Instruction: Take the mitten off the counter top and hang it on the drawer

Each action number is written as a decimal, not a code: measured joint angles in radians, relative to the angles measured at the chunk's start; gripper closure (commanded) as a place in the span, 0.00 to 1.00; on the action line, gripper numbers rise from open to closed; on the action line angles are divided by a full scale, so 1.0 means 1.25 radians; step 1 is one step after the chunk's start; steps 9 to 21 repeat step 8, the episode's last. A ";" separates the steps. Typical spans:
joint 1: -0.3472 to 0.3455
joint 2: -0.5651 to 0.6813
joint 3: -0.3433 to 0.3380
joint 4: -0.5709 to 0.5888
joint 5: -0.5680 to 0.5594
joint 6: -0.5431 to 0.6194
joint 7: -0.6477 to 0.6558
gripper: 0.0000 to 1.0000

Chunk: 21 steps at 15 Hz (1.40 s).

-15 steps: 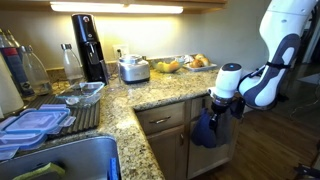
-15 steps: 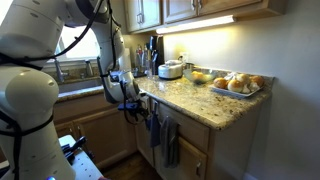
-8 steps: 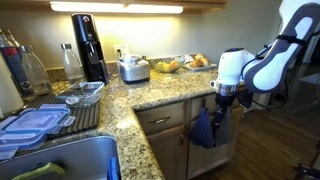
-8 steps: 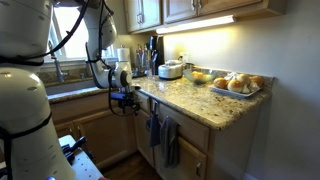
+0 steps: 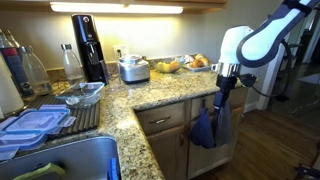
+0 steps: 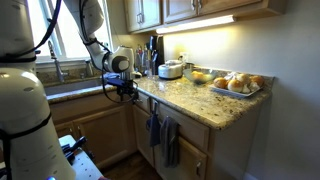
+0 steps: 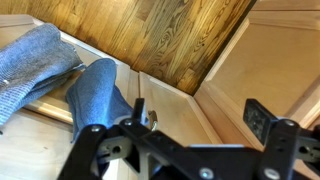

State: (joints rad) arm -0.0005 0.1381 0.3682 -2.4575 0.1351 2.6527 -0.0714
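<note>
Wrist view: the gripper [image 7: 185, 150] has its jaws spread wide with nothing between them. The mitten [image 7: 100, 95] hangs draped at the drawer, below and to one side of the gripper and just beside a greyer cloth [image 7: 30, 60]. In an exterior view the gripper [image 5: 224, 75] sits above the drawer [image 5: 160, 119], near counter top [image 5: 150, 95] height and apart from the mitten [image 5: 204, 130].

Judgement: the hanging step looks complete and the step in hand is the retreat. It calls for a clean move up and away from the drawer, without snagging the fabric.
</note>
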 measured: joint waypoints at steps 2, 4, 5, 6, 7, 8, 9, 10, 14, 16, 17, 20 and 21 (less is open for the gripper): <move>0.002 -0.014 0.000 0.000 0.007 -0.008 -0.002 0.00; 0.003 -0.015 -0.001 -0.001 0.007 -0.008 -0.002 0.00; 0.003 -0.015 -0.001 -0.002 0.007 -0.008 -0.002 0.00; 0.003 -0.015 -0.001 -0.002 0.007 -0.008 -0.002 0.00; 0.003 -0.015 -0.001 -0.002 0.007 -0.008 -0.002 0.00; 0.003 -0.015 -0.001 -0.002 0.007 -0.008 -0.002 0.00; 0.003 -0.015 -0.001 -0.002 0.007 -0.008 -0.002 0.00; 0.003 -0.015 -0.001 -0.002 0.007 -0.008 -0.002 0.00; 0.003 -0.015 -0.001 -0.002 0.007 -0.008 -0.002 0.00; 0.003 -0.015 -0.001 -0.002 0.007 -0.008 -0.002 0.00; 0.003 -0.015 -0.001 -0.002 0.007 -0.008 -0.002 0.00; 0.003 -0.015 -0.001 -0.002 0.007 -0.008 -0.002 0.00; 0.003 -0.015 -0.001 -0.002 0.007 -0.008 -0.002 0.00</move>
